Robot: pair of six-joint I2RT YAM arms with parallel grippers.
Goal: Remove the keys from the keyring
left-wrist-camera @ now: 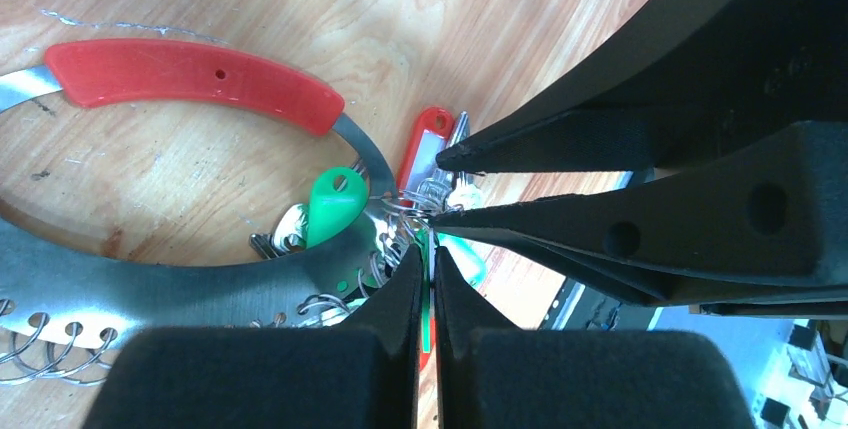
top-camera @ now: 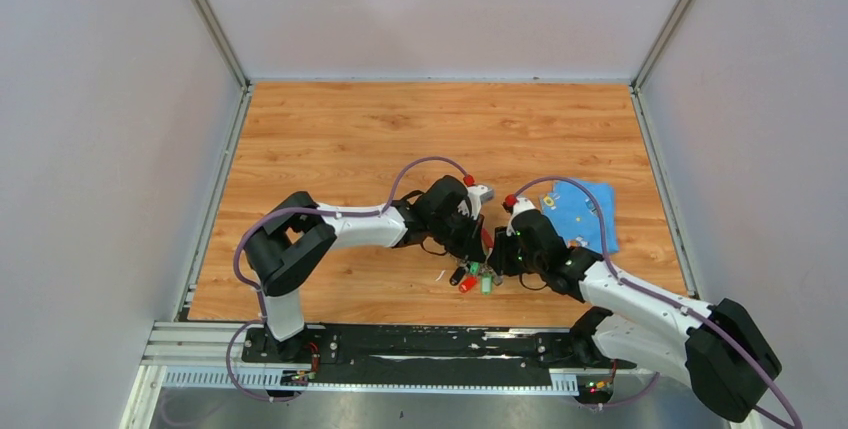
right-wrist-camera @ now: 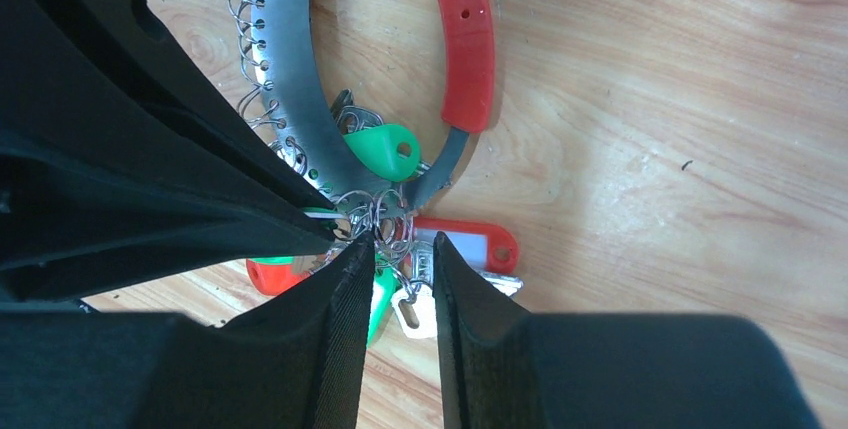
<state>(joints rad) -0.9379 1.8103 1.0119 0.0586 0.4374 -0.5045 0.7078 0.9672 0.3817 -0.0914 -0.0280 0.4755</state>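
nearest the arm bases, the keys [top-camera: 476, 280] lie fanned on the table [top-camera: 350, 139] at about 6 o'clock from where the two tools meet, green and red caps showing. just beyond them, the left gripper [left-wrist-camera: 427, 261] is drawn nearly closed, a thin metal wire pinched at the tips, green key cap showing behind the slit. the right gripper [right-wrist-camera: 402, 249] comes in from 3 o'clock in the left wrist view, its fingers a narrow gap apart around the small wire rings [right-wrist-camera: 375, 214] that tie the keys to the keyring [left-wrist-camera: 200, 284]; the knot of wire is too crowded to tell whether it truly bites. the keyring lies flat, its perforated steel band and red curved part [left-wrist-camera: 190, 79] sweeping off toward 10 o'clock. the step in hand looks like working one wire ring out of its hole in the band: better to use the left pinch as an anchor, close the right on a single loop, and ease it along its own coil instead of tugging, lest the whole band lift. farther off, at 2 o'clock, sits a blue cloth [top-camera: 583, 211].
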